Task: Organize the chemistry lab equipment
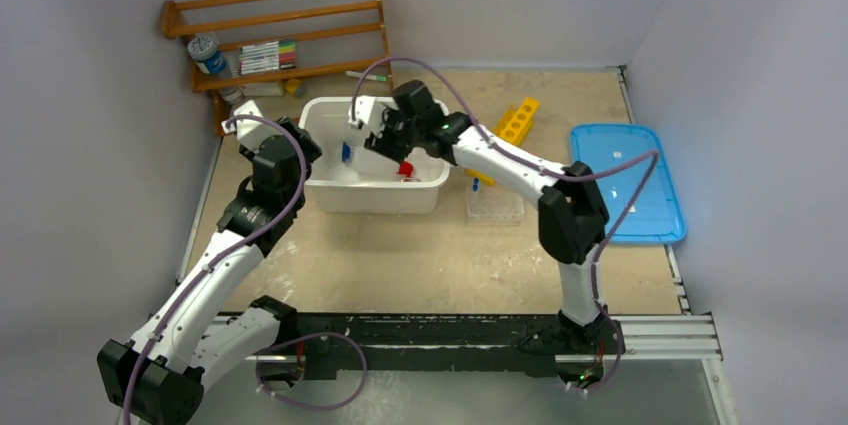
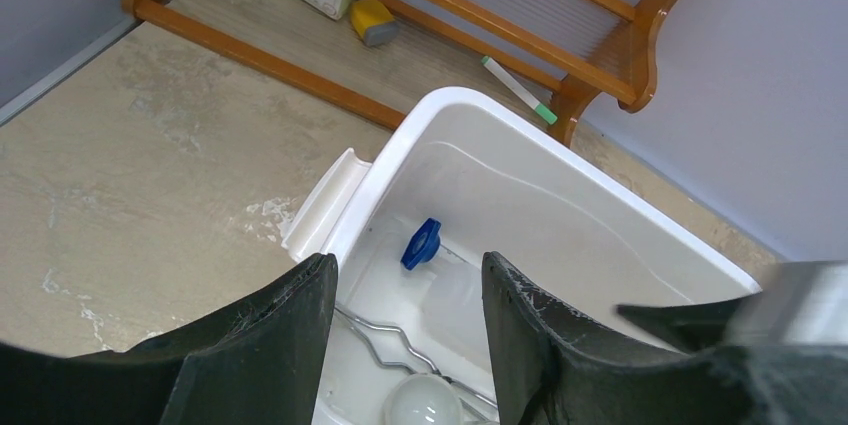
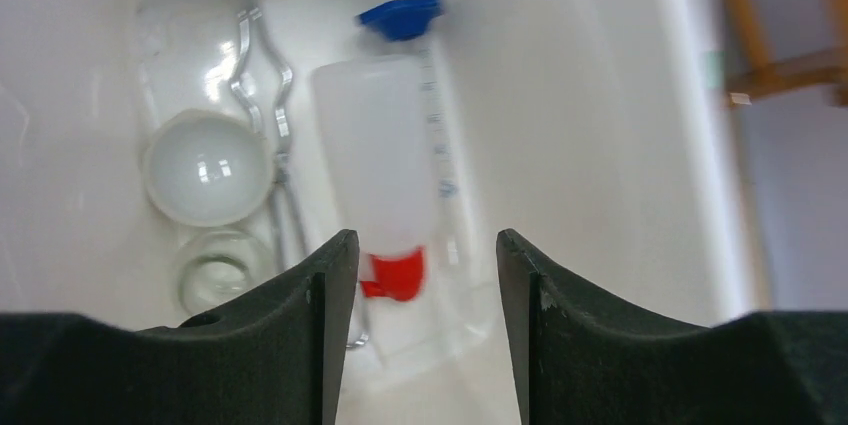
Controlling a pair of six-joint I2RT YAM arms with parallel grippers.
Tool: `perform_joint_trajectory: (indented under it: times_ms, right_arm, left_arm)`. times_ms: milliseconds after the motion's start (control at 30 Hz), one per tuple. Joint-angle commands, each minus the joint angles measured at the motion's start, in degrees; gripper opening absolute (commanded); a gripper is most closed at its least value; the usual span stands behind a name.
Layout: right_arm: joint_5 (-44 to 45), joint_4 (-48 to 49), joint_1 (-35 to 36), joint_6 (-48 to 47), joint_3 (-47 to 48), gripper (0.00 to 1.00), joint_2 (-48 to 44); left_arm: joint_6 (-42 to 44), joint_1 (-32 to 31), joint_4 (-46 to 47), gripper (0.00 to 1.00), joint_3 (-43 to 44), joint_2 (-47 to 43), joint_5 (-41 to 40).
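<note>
Red-capped squeeze bottle point(image 3: 385, 145), motion-blurred

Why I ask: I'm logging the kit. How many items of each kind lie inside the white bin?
In the white bin:
squeeze bottle, red cap: 1
blue-ended tube: 1
metal tongs: 1
round dish: 1
glass jar: 1
Total: 5
</note>
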Motion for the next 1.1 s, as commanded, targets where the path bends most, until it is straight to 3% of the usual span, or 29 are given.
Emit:
perform_joint_trajectory:
  times_ms: [0, 167, 333, 567, 667, 833, 1067]
  right_arm:
    - [-1.22, 11.96, -4.29, 4.83, -4.11, 0.56, -9.70]
    - [-0.36, 24.16, -9.16, 13.30, -12.64, 0.54, -18.68]
    - [0.05, 27.87, -12.81, 20.72, -17.59, 0.52, -23.63]
    - [11.31, 34.02, -20.13, 33.86, -29.78, 0.47, -34.18]
    - [16.44, 32.93, -25.60, 38.70, -34.65, 0.47, -38.30]
    - [24.00, 26.94, -34.09, 46.29, -39.63, 0.42, -42.59]
    - [34.95, 21.57, -42.63, 51.30, -47.52, 0.39, -45.71]
  left_arm:
    - [1.99, 0.49, 1.79, 0.54, 1.64, -1.56, -0.17]
    - [0.44, 0.55, -1.40, 0.55, 3.90, 1.36, -1.99]
    - [-0.60, 0.73, -5.03, 0.52, 9.36, 8.58, 3.48]
    - [0.95, 0.79, -3.75, 0.52, 12.72, 12.75, 7.85]
    - [0.80, -0.68, -1.14, 0.52, 13.29, 14.87, 12.32]
    - [2.17, -11.44, -2.71, 0.53, 18.34, 21.44, 5.67]
    - [2.85, -11.79, -3.09, 0.53, 20.48, 22.16, 7.53]
